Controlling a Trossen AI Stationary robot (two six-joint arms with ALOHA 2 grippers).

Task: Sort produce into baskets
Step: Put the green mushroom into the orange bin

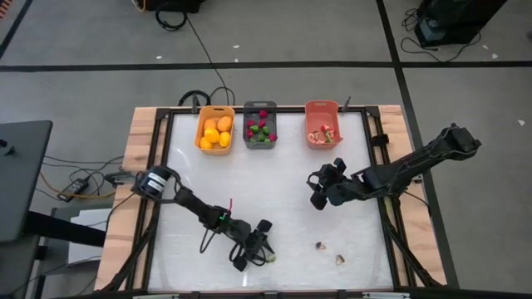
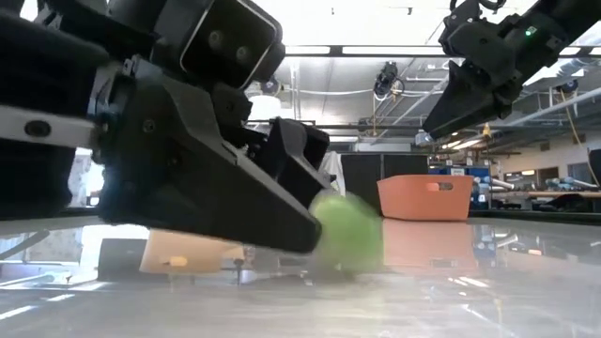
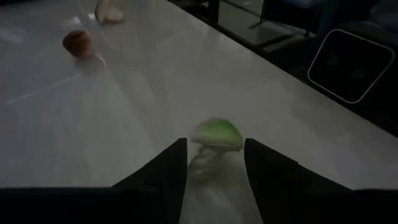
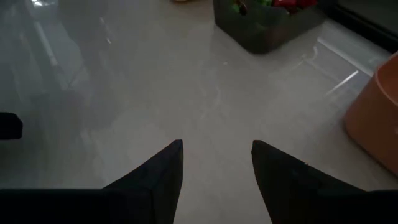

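At the near edge of the surface [image 1: 283,199], the left claw [image 3: 214,163] hangs low with its jaws parted around a small green piece [image 3: 217,134], which looks blurred, so I cannot tell if it is gripped. Along the far edge, the yellow basket [image 1: 199,133], grey basket [image 1: 248,112] and coral basket [image 1: 309,112] already hold produce. Two pale pieces [image 1: 329,252] lie unsorted near the front right. The right claw [image 4: 216,163] waits open and empty above the middle.

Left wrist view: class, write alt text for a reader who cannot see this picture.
A small green piece is between the fingertips of the left end effector, whose dark fingers stand apart either side of it. Farther off lie a brown piece and a pale slice.
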